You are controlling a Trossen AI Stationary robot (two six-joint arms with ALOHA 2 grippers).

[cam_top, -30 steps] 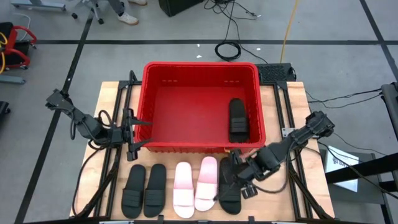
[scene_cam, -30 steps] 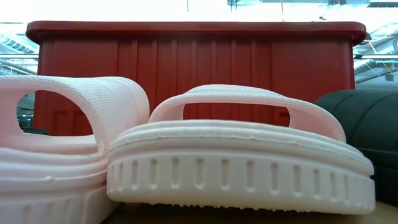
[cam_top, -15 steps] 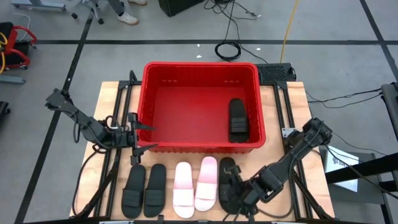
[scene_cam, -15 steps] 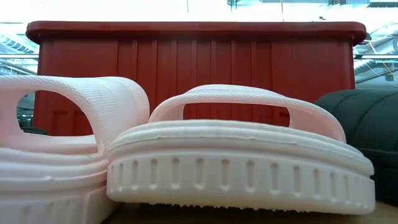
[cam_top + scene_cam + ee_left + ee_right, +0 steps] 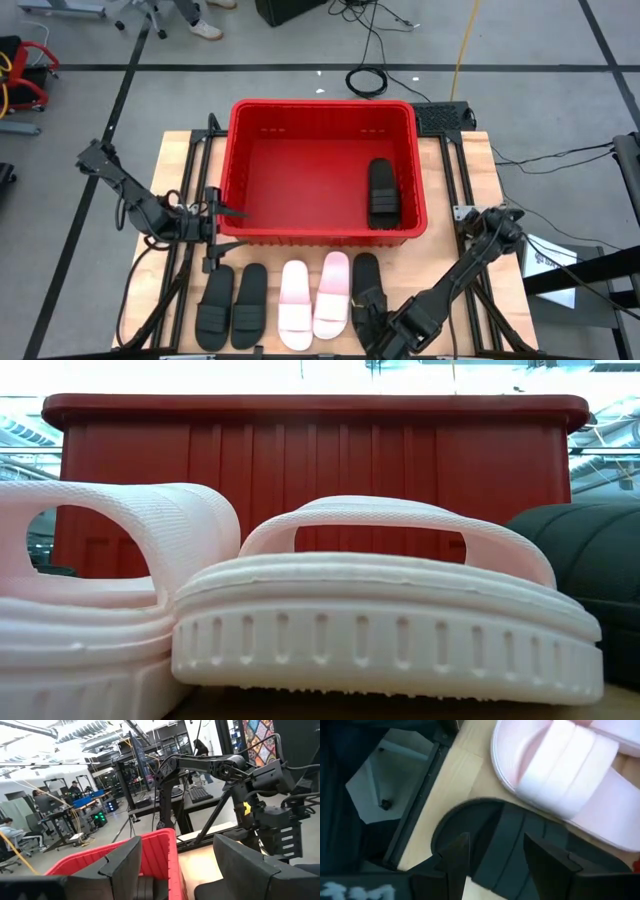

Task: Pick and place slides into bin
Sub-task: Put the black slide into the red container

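**Right claw lines up over the last black slide in the row**

I have the right claw (image 5: 375, 322) low at the near edge of the wooden tabletop (image 5: 455, 180), right over the black wide-strap slide sandal (image 5: 512, 847) at the right end of the row. From the right wrist view my two dark fingers (image 5: 455, 857) are spread apart, one either side of its strap, nothing held yet; that straddle is how I judge I'll get a firm pinch on the widest, tallest part.

Just beside it lies a pale pink foam slide (image 5: 332, 293), close enough that I approach from the toe end to avoid nudging it. Its pale pink partner (image 5: 294, 305) and two more black slides (image 5: 232, 304) complete the row, all parallel, heels toward the large red lattice-sided plastic bin (image 5: 320, 106).

One black slide (image 5: 380, 193) is in the bin, against its right wall.

The left claw (image 5: 215, 228) waits with fingers apart beside the bin's left wall, out of my carrying path.
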